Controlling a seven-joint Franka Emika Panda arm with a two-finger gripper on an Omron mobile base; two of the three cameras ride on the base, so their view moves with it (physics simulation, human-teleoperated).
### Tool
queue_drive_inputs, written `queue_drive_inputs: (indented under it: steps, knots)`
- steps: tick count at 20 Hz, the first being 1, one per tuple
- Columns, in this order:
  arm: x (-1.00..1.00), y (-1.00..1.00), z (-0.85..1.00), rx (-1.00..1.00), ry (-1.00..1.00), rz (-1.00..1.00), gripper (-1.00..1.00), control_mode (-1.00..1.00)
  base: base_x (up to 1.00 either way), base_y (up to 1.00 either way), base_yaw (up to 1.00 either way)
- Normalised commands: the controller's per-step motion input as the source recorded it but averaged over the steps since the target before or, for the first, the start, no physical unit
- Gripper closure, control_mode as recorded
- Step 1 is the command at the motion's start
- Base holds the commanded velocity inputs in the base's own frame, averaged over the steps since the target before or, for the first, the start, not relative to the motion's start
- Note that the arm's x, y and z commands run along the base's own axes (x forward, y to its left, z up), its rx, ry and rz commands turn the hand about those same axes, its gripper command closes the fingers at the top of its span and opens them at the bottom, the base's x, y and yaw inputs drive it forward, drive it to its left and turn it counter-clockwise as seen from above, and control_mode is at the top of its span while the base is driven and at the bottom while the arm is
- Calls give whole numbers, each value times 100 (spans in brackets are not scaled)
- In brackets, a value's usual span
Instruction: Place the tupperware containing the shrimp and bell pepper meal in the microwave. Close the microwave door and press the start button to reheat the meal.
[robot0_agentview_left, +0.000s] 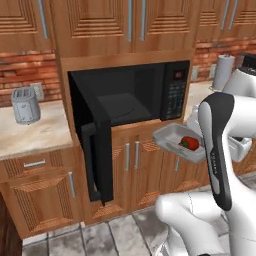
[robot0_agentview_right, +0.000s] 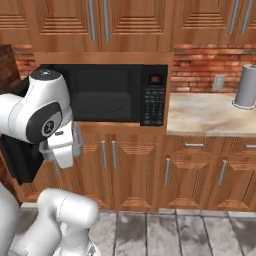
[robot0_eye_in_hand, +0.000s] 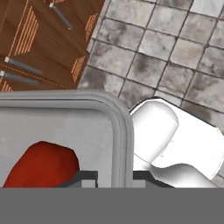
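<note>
A pale stone worktop runs left of the microwave, carrying a silver toaster; on the right worktop stands a grey paper towel roll.

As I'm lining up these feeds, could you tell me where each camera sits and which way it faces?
Left base view: behind-left of the arm, facing the open microwave; the arm holds the tupperware.
Right base view: behind-right, facing the same microwave, whose keypad shows in both; arm at left.
Hand view: on the hand, looking down past the tupperware rim at floor tiles; the gripper is shut on it.
</note>
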Motion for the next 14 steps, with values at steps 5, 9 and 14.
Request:
queue_drive_inputs:
  steps: [5,9,14]
  knots:
    - [0,0,0,0,0,0,100,100,11,-30,34]
    - [0,0,0,0,0,0,100,100,17,-41,35]
    - [0,0,0,0,0,0,100,100,34,-47,32]
